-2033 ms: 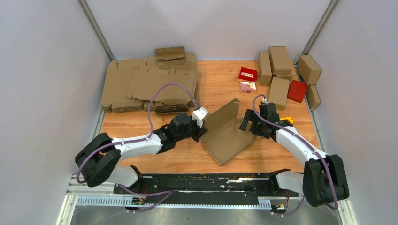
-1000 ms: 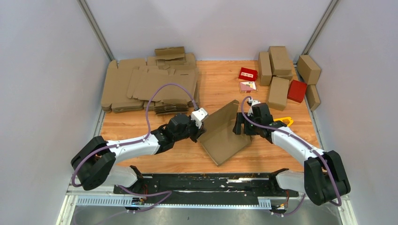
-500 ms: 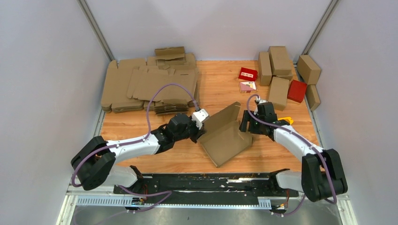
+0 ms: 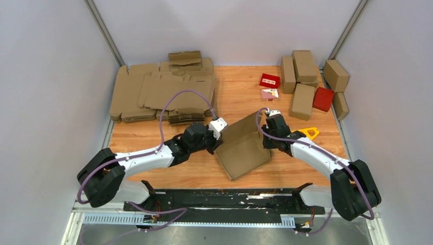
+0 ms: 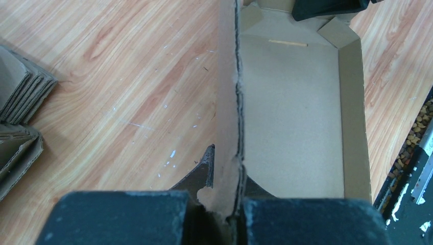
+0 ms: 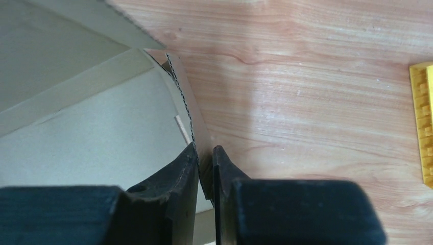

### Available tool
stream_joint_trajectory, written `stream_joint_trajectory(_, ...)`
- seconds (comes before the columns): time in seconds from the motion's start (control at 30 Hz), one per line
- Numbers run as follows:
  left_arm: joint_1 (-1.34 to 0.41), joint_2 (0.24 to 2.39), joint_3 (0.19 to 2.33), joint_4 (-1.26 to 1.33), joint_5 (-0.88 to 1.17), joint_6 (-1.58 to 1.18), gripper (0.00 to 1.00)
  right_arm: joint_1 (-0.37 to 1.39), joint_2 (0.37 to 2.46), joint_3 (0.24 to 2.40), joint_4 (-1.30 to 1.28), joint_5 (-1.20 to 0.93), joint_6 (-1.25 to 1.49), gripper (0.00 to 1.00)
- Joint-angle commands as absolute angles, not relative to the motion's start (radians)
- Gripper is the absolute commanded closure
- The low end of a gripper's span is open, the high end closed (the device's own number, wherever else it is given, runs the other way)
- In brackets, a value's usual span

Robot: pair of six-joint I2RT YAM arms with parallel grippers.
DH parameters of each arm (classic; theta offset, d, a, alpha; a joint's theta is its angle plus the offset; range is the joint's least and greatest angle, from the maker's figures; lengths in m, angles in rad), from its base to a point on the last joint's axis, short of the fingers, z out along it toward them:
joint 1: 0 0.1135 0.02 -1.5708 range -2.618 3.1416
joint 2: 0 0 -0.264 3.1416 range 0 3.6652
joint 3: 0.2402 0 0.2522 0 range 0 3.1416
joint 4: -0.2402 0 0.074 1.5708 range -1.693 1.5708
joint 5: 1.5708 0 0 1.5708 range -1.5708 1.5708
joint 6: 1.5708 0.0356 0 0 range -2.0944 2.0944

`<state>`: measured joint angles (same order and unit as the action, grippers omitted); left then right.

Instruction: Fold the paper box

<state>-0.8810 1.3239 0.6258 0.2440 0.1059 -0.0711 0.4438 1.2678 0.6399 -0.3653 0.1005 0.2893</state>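
The paper box (image 4: 245, 150) is a partly folded brown cardboard sheet in the middle of the table, with one panel standing up at its far-left side. My left gripper (image 4: 216, 141) is shut on its left wall; in the left wrist view the wall's edge (image 5: 228, 102) runs straight out from between the fingers (image 5: 228, 171), with the box floor (image 5: 296, 112) to the right. At the box's right side my right gripper (image 4: 265, 139) has a thin upright flap (image 6: 196, 120) between its partly open fingers (image 6: 206, 149), not yet gripped. The pale inside of the box (image 6: 102, 127) lies left of that flap.
Flat brown blanks (image 4: 163, 92) are stacked at the back left. Finished brown boxes (image 4: 304, 66) and red boxes (image 4: 323, 98) stand at the back right, with a small printed card (image 4: 269, 94) nearby. A yellow tool (image 4: 308, 132) lies just right of my right gripper, also seen as a yellow edge (image 6: 424, 117).
My right gripper has moved left onto the box's right flap and partly closed around it. The box has shifted slightly left. The left gripper has kept its hold.
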Motion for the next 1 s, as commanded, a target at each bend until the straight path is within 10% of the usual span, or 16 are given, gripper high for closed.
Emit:
stream_joint_trajectory(0.0, -0.887, 1.310, 0.662, 0.246, 0.114, -0.074, 0.97, 0.502, 1.229, 0.676, -0.380, 0.132, 0.302, 0.85)
stream_joint_trajectory(0.33, -0.887, 1.332, 0.669, 0.250, 0.118, -0.081, 0.97, 0.550, 1.251, 0.676, -0.376, 0.090, 0.281, 0.78)
stream_joint_trajectory(0.8, -0.887, 1.329, 0.670, 0.247, 0.123, -0.080, 0.98, 0.544, 1.241, 0.669, -0.390, 0.059, 0.269, 0.29)
stream_joint_trajectory(0.97, -0.887, 1.329, 0.670, 0.244, 0.122, -0.080, 0.98, 0.502, 1.227, 0.662, -0.376, -0.050, 0.274, 0.27)
